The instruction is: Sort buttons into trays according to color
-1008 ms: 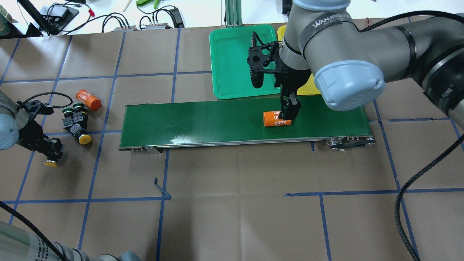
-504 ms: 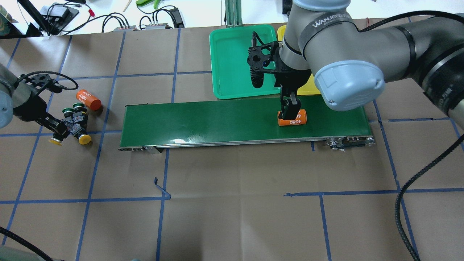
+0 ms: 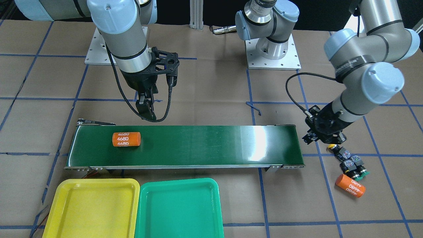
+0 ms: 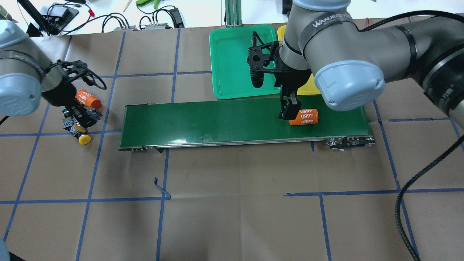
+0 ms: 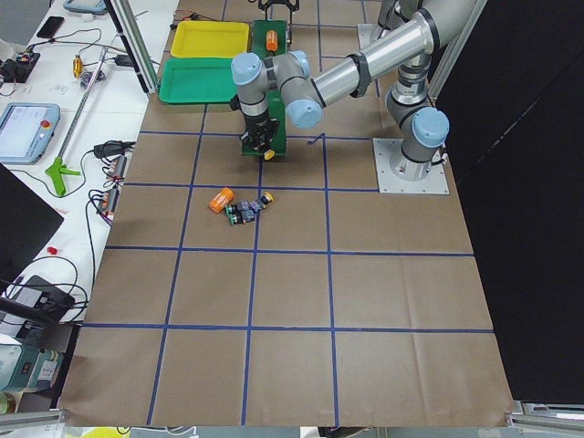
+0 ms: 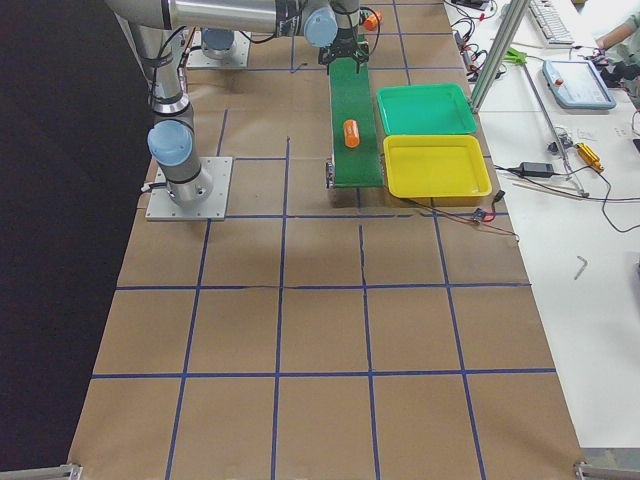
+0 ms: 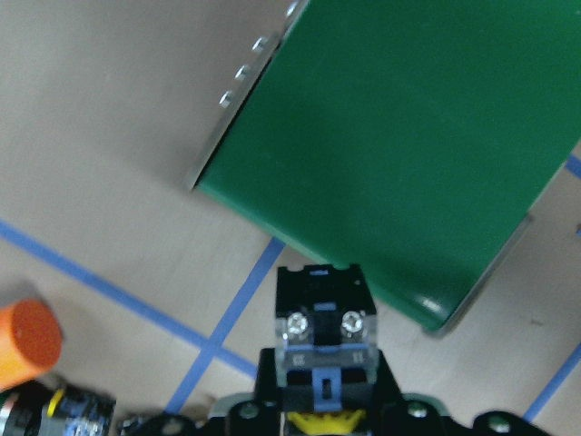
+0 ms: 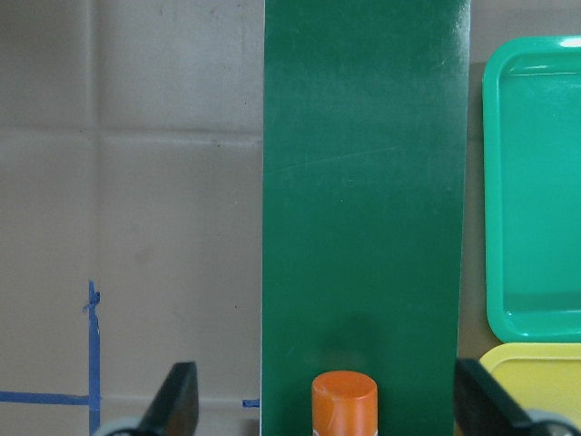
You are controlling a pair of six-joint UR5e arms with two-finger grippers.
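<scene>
Yellow button (image 7: 322, 331) is clamped between the left jaws, near the end of the conveyor belt (image 7: 408, 136); right jaws stand apart near an orange cylinder (image 8: 344, 404).

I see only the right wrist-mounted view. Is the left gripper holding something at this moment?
Observer: Yes. The left gripper is shut on a yellow button.
Operator: How many other buttons lie on the table?
Observer: Three buttons lie clustered beside a second orange cylinder; one of them has a yellow cap.
Operator: I see only a corner of the yellow tray. Is anything inside it?
Observer: No. The yellow tray holds nothing, and neither does the green tray.
</scene>
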